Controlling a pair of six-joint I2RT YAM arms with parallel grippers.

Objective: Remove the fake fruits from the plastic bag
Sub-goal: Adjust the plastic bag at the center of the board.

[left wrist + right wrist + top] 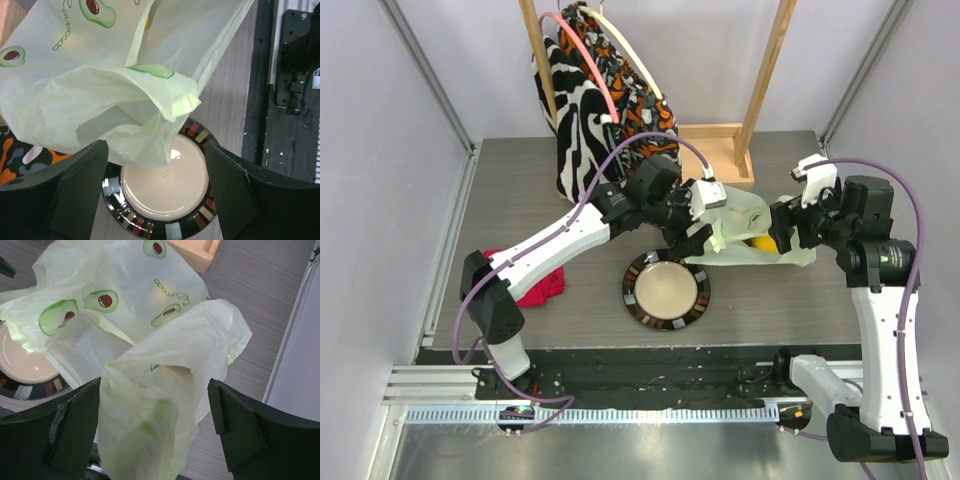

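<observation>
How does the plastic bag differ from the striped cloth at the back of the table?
The plastic bag is pale green, thin and translucent, with avocado prints; the cloth is opaque, with black-white stripes. The plastic bag sits crumpled low beside the plate; the cloth hangs tall against the wooden frame. Both are soft.
</observation>
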